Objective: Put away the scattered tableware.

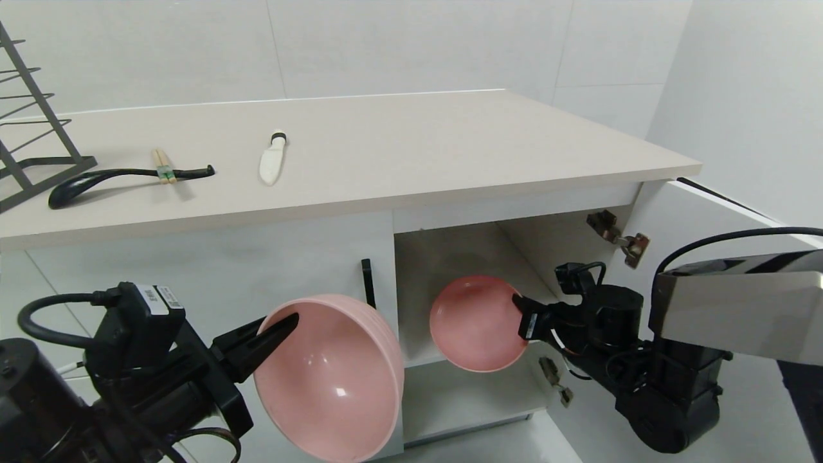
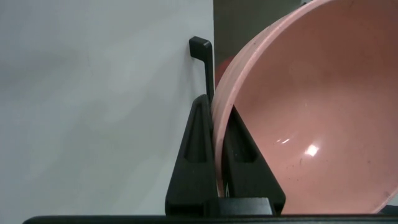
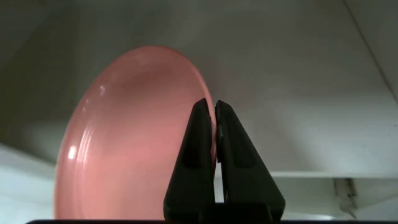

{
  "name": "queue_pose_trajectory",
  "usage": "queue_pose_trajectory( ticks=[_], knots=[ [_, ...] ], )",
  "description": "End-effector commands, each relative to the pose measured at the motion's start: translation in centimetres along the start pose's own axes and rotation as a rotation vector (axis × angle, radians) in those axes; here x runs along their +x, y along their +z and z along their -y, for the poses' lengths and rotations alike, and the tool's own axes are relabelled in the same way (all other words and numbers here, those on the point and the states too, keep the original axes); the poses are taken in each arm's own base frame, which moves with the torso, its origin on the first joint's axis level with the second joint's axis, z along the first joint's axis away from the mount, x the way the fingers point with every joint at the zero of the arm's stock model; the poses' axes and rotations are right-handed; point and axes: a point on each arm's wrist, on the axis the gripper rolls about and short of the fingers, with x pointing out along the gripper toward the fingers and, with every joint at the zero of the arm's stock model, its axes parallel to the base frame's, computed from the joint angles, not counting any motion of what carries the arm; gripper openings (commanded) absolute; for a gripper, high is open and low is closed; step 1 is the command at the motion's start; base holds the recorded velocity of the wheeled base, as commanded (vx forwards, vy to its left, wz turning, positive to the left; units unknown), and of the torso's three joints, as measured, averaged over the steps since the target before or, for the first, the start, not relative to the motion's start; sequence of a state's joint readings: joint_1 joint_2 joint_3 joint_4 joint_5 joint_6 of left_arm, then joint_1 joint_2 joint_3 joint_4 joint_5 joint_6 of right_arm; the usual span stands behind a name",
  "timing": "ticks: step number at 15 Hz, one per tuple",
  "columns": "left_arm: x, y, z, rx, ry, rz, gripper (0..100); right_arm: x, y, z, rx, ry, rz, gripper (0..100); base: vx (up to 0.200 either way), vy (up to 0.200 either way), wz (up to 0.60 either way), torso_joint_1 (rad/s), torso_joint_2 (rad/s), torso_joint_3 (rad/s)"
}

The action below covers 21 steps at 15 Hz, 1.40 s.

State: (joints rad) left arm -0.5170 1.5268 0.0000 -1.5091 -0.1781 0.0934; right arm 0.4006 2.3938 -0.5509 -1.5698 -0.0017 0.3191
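Two stiff, likely slippery dishes are pinched at their rims: bowl (image 1: 328,379) by the left gripper (image 1: 290,319), plate (image 1: 476,331) by the right gripper (image 1: 517,301).

From the head: looks forward and down, from well back, over the counter (image 1: 411,148) at 12 o'clock and into the open cabinet (image 1: 450,257) at 5 o'clock. From the left wrist: sights close along the left gripper (image 2: 216,106) toward the door handle (image 2: 202,59); shares that handle and the bowl (image 2: 311,112) with the head, there at 7 o'clock. From the right wrist: peers close along the right gripper (image 3: 211,106) into the cabinet; shares the plate (image 3: 130,130) with the head, there at 5 o'clock.
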Motion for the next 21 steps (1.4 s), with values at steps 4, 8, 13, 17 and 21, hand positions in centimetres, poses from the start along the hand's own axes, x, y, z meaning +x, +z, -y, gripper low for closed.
queue_pose_trajectory(
  ticks=[4,8,13,17,21],
  knots=[
    [0.0,0.0,0.1,-0.001,-0.003,0.0,0,2.7,-1.8,1.2,0.009,-0.015,-0.001,0,0.0,0.0,0.0,0.0,0.0,0.0],
    [0.0,0.0,0.1,-0.002,-0.008,-0.003,0,4.8,-2.4,1.7,0.011,-0.01,0.031,0,0.0,0.0,0.0,0.0,0.0,0.0],
    [-0.1,0.2,0.1,0.001,-0.006,0.012,0,6.6,-3.5,2.4,0.012,-0.008,0.045,0,0.0,0.0,0.0,0.0,0.0,0.0],
    [-0.2,0.3,0.1,0.003,-0.006,0.015,0,8.0,-3.6,2.4,0.014,0.009,0.081,0,0.0,0.0,0.0,0.0,0.0,0.0],
    [-0.2,0.3,0.1,0.003,-0.006,0.015,0,9.3,-3.4,2.6,0.031,0.02,0.104,0,0.0,0.0,0.0,0.0,0.0,0.0]
  ],
)
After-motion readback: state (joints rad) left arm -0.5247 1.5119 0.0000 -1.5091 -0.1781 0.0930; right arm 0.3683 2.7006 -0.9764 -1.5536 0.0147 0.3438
